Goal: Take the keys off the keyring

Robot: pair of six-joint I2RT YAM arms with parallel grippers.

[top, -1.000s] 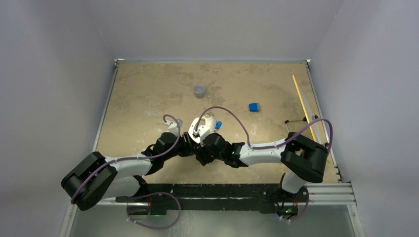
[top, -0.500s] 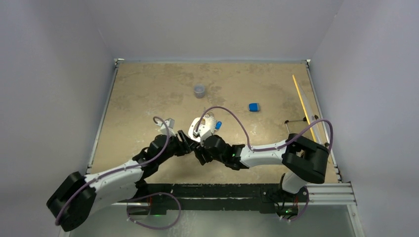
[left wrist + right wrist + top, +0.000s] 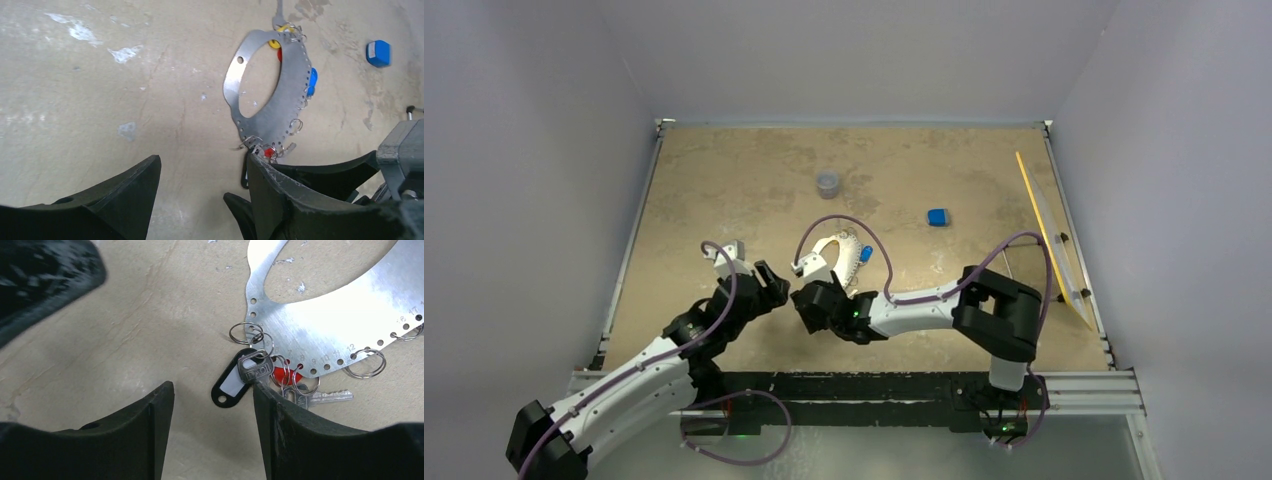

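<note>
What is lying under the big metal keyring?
A yellow tag and a red tag peek into the keyring opening, a blue tag past its outer edge; the metal covers the rest of each.

keyring (image 3: 345, 310) holes numbered; 12 readable.

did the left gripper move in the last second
Yes. The left gripper has drawn back leftward, away from the keyring and toward the table's left edge, judged against the grey cup, which has stayed put.
</note>
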